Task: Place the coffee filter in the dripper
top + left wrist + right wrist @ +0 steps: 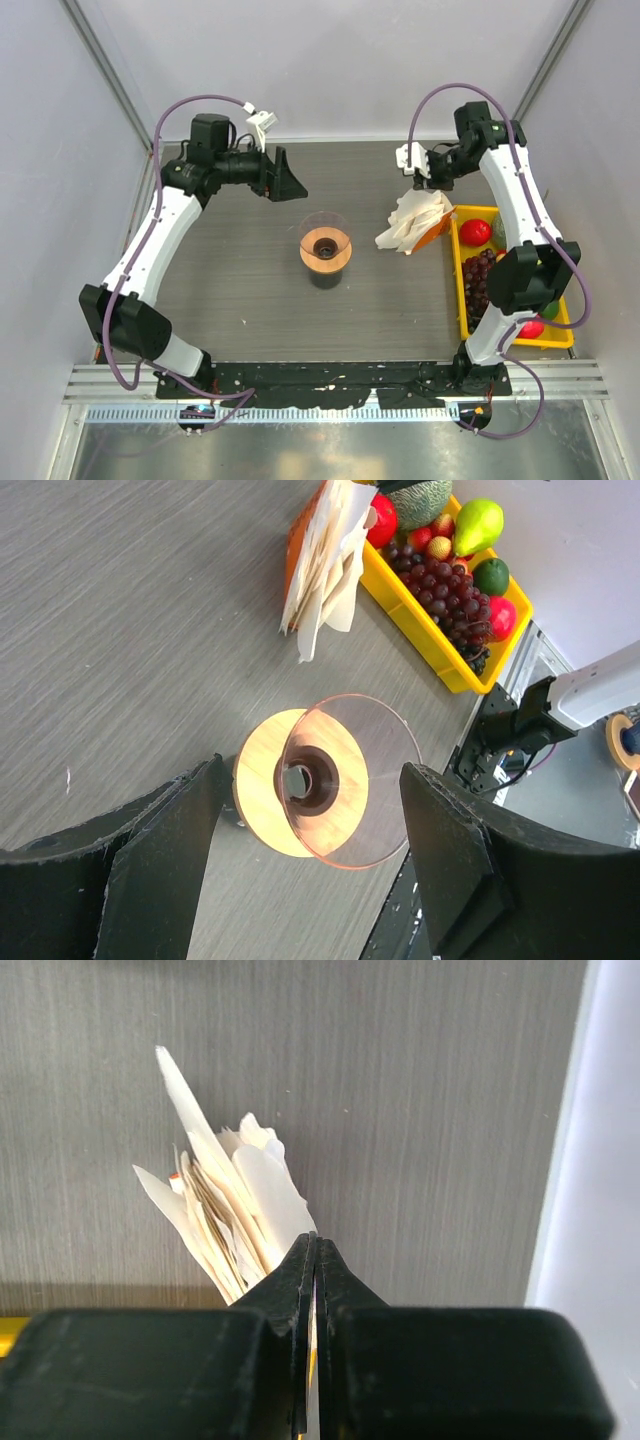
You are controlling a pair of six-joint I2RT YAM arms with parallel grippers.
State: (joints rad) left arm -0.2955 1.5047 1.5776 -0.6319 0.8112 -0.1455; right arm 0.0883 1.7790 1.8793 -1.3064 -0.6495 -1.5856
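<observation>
**Right pincer at the filters, dripper waiting empty**

Grey wood-grain table is carrying everything, with pale walls closing it in on three sides. The right pincer (313, 1245) is sitting with its jaws pressed together, tips right at the near end of the filter bunch (225, 1205). Whether one sheet is being nipped between them I cannot tell. The bunch's leaves are fanning away ahead of those tips, their long axis leaning a little left of the jaw line. No single filter is standing apart from the bunch, so the task's sheet is probably lying among those leaves.

The dripper (325, 250) is standing upright well off to the side of the right pincer (428, 178), across bare table. The left pincer (290, 185) is nearer to it. That pincer is hanging wide open and holding nothing, and its wrist view is framing the dripper (318, 780) straight ahead between its jaws. So any carry is likely running from the bunch sideways to the cone's mouth.

The dripper is holding nothing, its dark centre showing through. Just beyond the bunch, a yellow tray (456, 275) is holding grapes (480, 280) and other fruit.
</observation>
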